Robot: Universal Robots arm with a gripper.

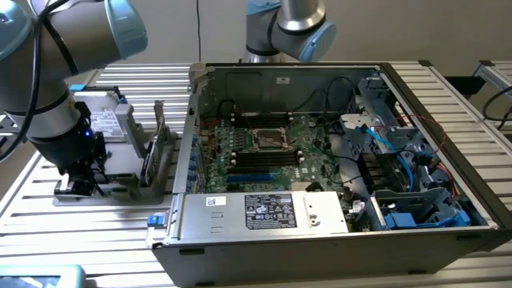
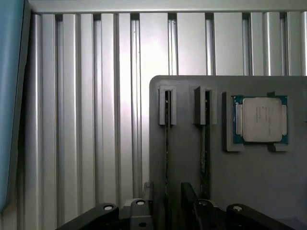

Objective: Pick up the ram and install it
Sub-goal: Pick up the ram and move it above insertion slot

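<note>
The black-linked tool (image 2: 166,203) sits closest to the wrist camera. Its two fingers are spread and stand either side of a thin green ram stick (image 2: 166,143), with a gap showing on each side, so it grips nothing yet. The ram stick stands on its long edge in a narrow slot of a grey plastic tray (image 2: 259,182). A second stick (image 2: 205,143) stands in the neighbouring slot, and a square silver-capped processor chip (image 2: 260,120) lies in a recess just beside that. I judge the ram stick light, stiff and fragile. It is best pinched across its flat faces near the middle of the upper edge, clear of the contact edge down in the slot. The tray rests on a ribbed aluminium worktop (image 2: 96,120). In the exterior view an open dark metal computer case (image 1: 336,258) lies just beside the tray, toward that view's right.
</note>
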